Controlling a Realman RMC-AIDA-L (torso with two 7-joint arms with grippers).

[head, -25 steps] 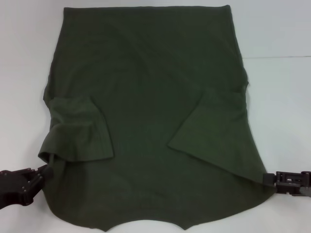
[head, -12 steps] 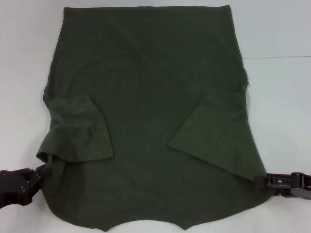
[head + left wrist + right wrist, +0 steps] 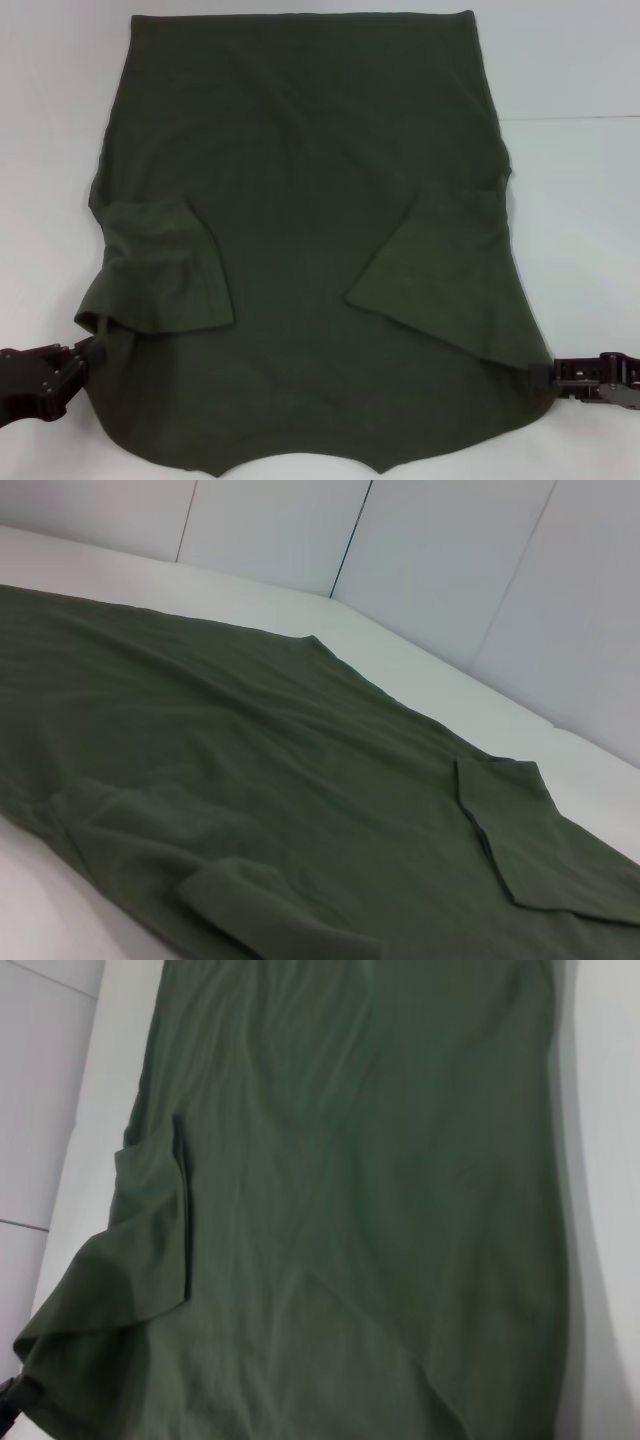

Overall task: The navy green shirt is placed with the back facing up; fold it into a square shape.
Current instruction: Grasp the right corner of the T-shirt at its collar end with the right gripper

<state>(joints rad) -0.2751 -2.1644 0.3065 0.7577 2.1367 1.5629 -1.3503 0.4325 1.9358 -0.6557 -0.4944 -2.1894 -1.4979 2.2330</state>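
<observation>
Navy green shirt flat between hands | left hand at its near-left edge, right hand near-right | grips: left holds the shirt, right cannot tell

One navy green shirt lies on one white counter. It has two sleeves folded inward. Two black pincers touch its edges: left pincer, right pincer.

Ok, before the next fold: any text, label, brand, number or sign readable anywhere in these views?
None: no readable text in any view.
The navy green shirt is plain, with no print or visible tag.
The left gripper, right gripper and table show no legible markings.
</observation>
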